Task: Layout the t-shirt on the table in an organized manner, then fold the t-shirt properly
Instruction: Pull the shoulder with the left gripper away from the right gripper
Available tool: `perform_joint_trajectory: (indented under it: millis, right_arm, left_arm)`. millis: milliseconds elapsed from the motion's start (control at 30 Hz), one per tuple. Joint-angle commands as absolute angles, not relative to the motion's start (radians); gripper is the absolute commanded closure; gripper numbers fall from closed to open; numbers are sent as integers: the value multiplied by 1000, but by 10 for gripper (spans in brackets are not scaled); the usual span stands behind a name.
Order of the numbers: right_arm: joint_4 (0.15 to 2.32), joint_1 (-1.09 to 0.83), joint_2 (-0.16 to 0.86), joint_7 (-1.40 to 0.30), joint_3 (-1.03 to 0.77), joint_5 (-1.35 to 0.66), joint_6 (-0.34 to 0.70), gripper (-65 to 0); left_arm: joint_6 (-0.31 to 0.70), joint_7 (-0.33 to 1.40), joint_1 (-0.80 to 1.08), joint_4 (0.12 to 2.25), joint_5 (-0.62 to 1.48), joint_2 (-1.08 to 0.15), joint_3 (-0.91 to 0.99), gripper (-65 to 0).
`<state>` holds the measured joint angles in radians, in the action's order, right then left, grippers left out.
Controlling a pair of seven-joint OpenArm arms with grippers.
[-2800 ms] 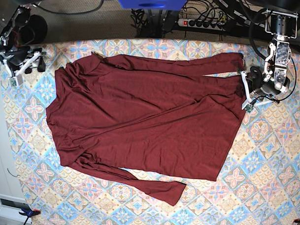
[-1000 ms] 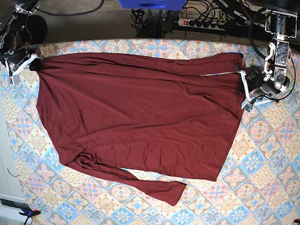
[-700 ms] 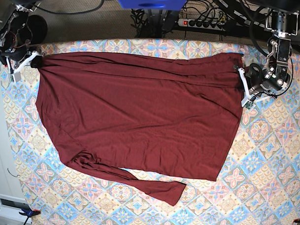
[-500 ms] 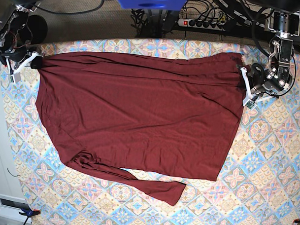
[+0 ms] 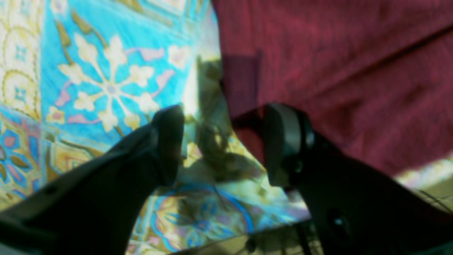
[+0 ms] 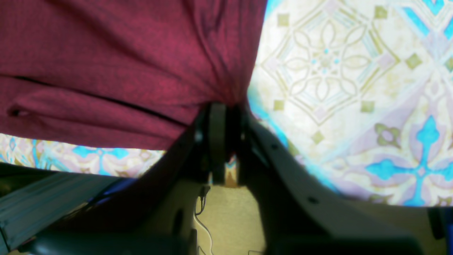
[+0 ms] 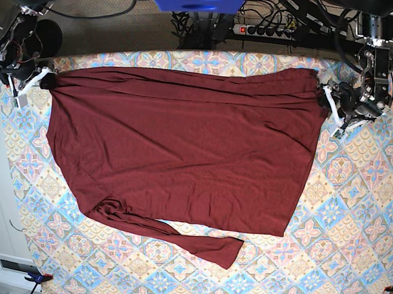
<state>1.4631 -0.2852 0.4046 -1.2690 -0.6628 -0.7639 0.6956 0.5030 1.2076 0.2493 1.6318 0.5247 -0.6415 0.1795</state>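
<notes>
Currently, by item:
t-shirt [image 7: 183, 153]: spread across the table [image 7: 349, 210], top edge pulled into a nearly straight line along the far side; body mostly flat. One long sleeve [image 7: 180, 235] trails out diagonally at the near edge, bunched where it leaves the body.
right gripper [image 6: 223, 117]: jaws pressed together on a pinch of the shirt's corner at the far edge; fabric fans out from the pinch, so it looks to be anchoring that end under tension.
left gripper [image 5: 223, 145]: jaws apart, nothing between them; shirt edge lies just beside one fingertip [image 5: 279, 141]. Reads as a release of that corner.
stage: layout, judged nearly done; sleeve not yet straightened, no fold begun.
</notes>
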Motion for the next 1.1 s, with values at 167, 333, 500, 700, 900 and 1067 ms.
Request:
perform_joint_trajectory:
  millis: [167,333,500,700,900,1067]
  right_arm:
    - [1481,-280,427,-1257,-668,-776,698,-10]
    - [1480,-280,427,-1257,-668,-776,698,-10]
    - [1480,-280,427,-1257,-665,-776,698,-10]
    - [1483,-280,427,-1257,-665,-776,698,-11]
    - [1483,-280,426,-1257,-665,-776,698,-11]
    - [1484,-280,426,-1257,-670,-776,698,-11]
  left_arm:
    - [501,1236,394,1805,667,-657,409,-354]
    - [501,1291,503,1863,750,-579,541,-354]
    - [499,1293,568,1862,791,-510,552,-354]
    - [495,1288,581,1856,786,-438,553,-354]
    - [493,1287,552,1853,783,-395,549,-354]
    - [493,1288,496,1755,720,-377,510,-354]
